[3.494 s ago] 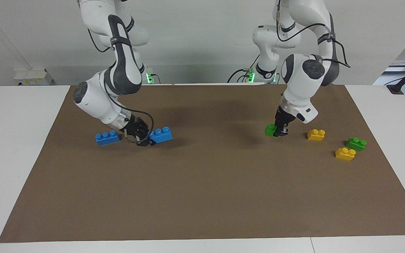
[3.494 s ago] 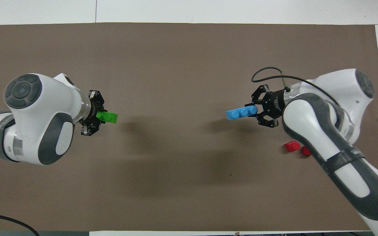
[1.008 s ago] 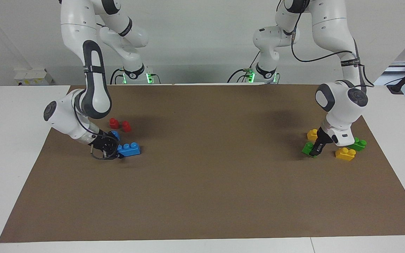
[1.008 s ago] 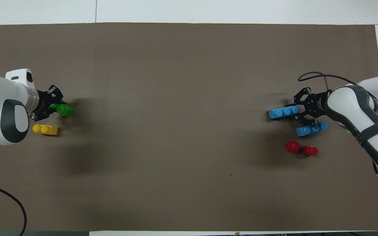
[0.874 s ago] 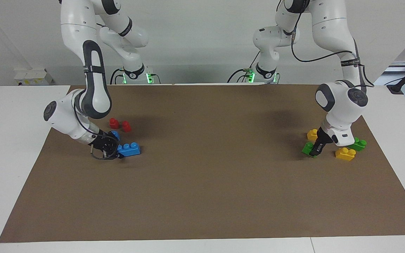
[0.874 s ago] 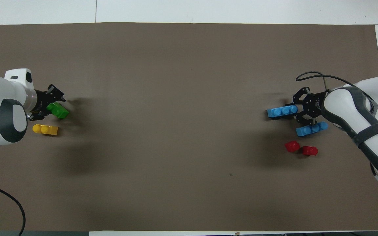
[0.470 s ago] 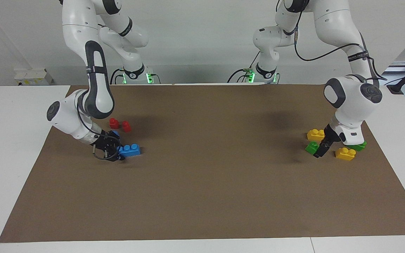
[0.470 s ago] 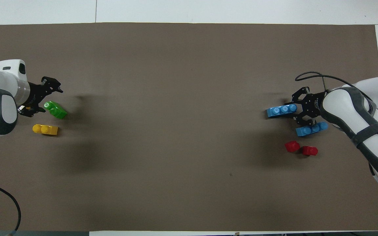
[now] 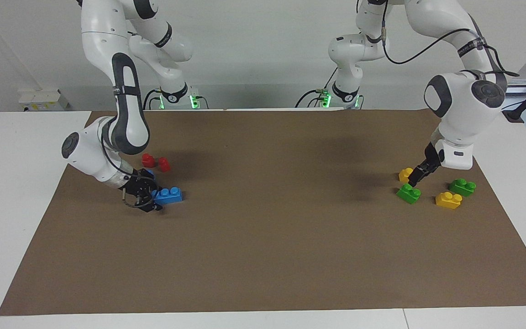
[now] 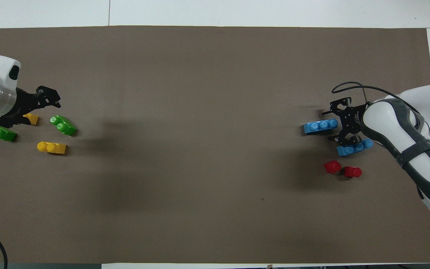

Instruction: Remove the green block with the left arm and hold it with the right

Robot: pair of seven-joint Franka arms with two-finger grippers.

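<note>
The green block (image 9: 408, 193) lies on the brown mat at the left arm's end, also seen in the overhead view (image 10: 63, 125). My left gripper (image 9: 414, 178) hangs open and empty well above it, and shows in the overhead view (image 10: 43, 108). My right gripper (image 9: 151, 195) is low over the mat at the right arm's end, open, with one end of a blue three-stud brick (image 9: 168, 195) right at its fingers. In the overhead view the right gripper (image 10: 332, 125) stands beside that brick (image 10: 320, 126).
A second green brick (image 9: 462, 186) and two yellow bricks (image 9: 448, 199) (image 9: 405, 174) lie around the green block. A second blue brick (image 10: 354, 147) and two red pieces (image 10: 332, 166) (image 10: 352, 172) lie by the right gripper. The brown mat (image 9: 263, 228) covers the table.
My left gripper set the green block on the mat, opened and lifted off it. My right gripper lowered the blue brick beside the other blue one and opened.
</note>
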